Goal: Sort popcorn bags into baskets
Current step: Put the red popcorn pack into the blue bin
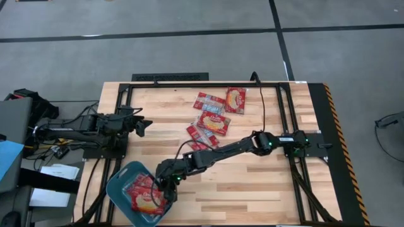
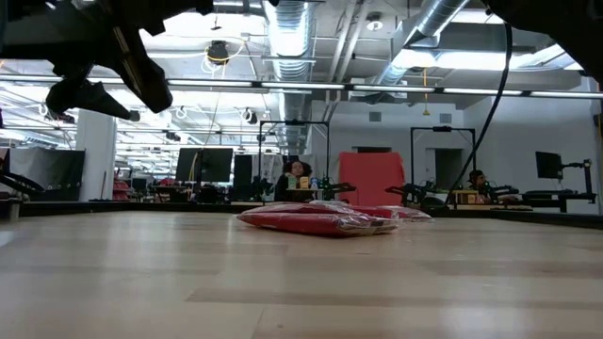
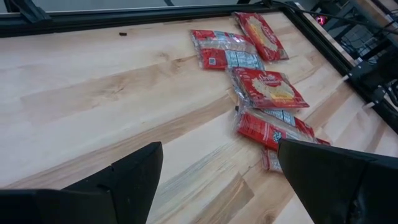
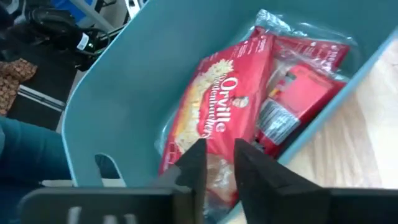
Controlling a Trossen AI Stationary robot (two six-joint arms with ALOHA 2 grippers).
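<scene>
Teal basket (image 1: 121, 186) under right gripper (image 1: 165, 189), fingers narrow, opening just above top popcorn bag (image 4: 214, 134); left gripper (image 1: 142, 125) wide, idle.

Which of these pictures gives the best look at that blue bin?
The high view: the whole blue bin shows at the table's near edge, with red packets inside. The right wrist view shows only part of it, close up. The low and left wrist views miss it.
</scene>
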